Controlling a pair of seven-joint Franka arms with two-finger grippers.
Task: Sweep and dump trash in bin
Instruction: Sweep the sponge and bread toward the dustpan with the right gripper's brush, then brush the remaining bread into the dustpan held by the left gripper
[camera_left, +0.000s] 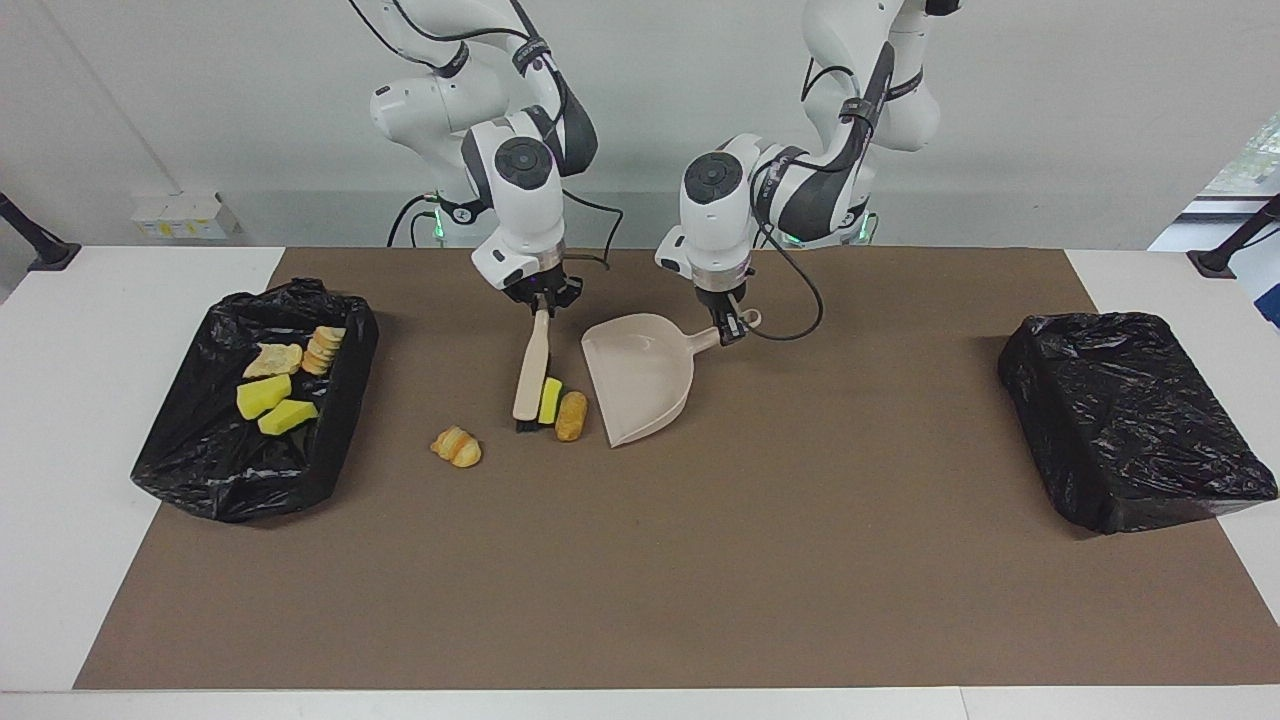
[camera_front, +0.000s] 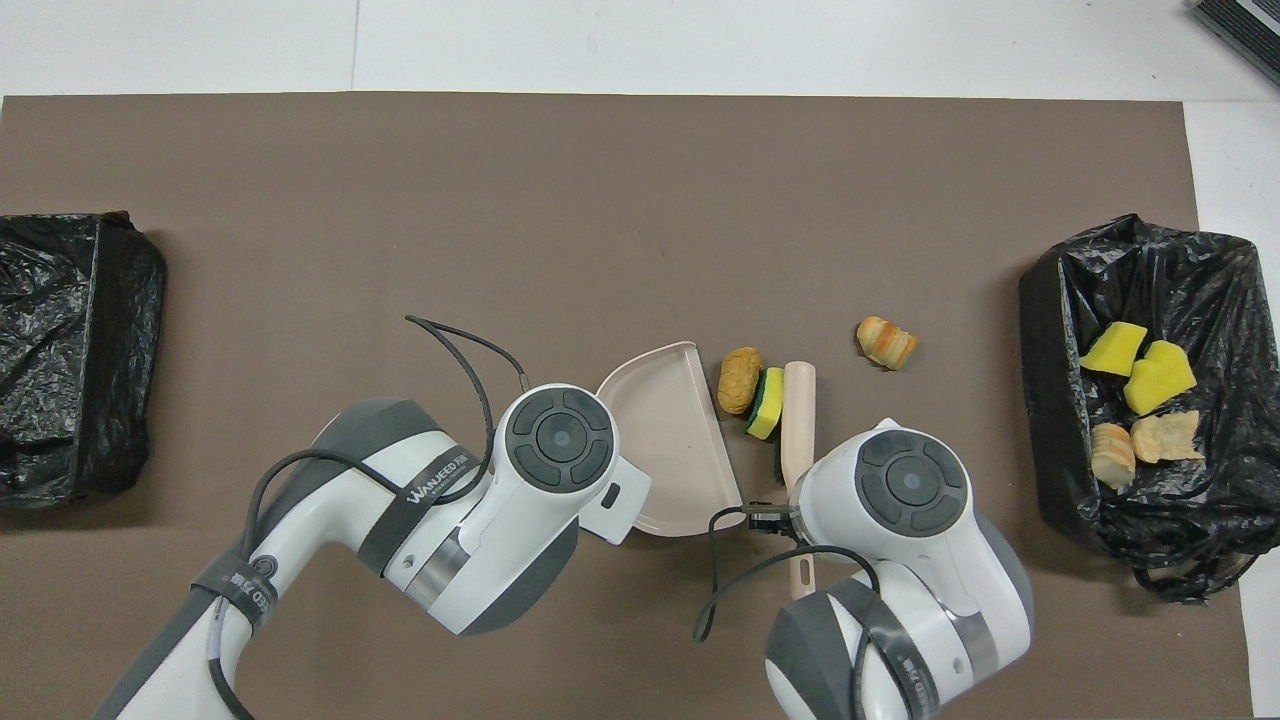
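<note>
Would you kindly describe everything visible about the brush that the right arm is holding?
The brush is a beige, plastic-looking hand brush with a long tapering handle and short black bristles along its head. The right gripper is shut on the handle's top end, so the brush slants downward, its bristles on the brown mat. Its head presses against the yellow-and-green sponge piece, which in turn touches a golden-brown bread piece lying at the dustpan mouth.
</note>
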